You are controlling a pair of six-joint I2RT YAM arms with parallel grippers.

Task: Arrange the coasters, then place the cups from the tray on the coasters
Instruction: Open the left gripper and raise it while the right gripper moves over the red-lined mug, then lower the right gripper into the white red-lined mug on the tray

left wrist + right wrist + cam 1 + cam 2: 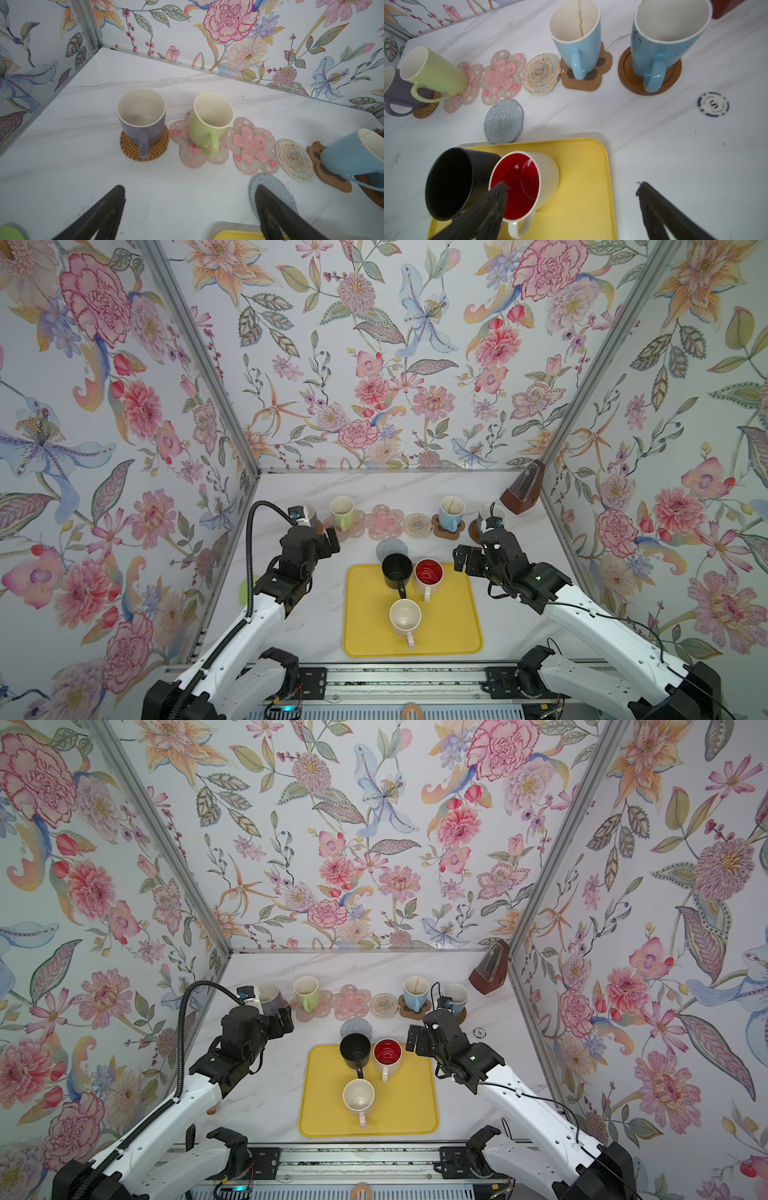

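The yellow tray [453,614] is sitting front and centre on the table, carrying three mugs. The black mug [450,182] and the white mug with red inside [517,182] are standing side by side at its far end, and the cream mug with pink handle [405,616] is standing nearer the front.

Both arms are hanging over the table either side of the tray. The left gripper [190,207] is spread wide with nothing in it, and the right gripper [571,187] is likewise gaping and empty, hovering above the tray's far right corner.

Along the back row:
- The lavender mug [141,116] is sitting on the rattan coaster [158,149].
- The light green mug [207,124] is sitting on a pink flower coaster [187,158].
- One light blue mug [577,41] is resting on the paw-print coaster [581,83].
- The other light blue mug [660,47] is resting on the dark wooden coaster [629,81].

The second pink flower coaster [251,145] and the beige woven coaster [295,160] are lying bare between them. The grey coaster [503,121] is lying bare just beside the tray's far edge.

A poker chip [713,104] is lying off to the right.
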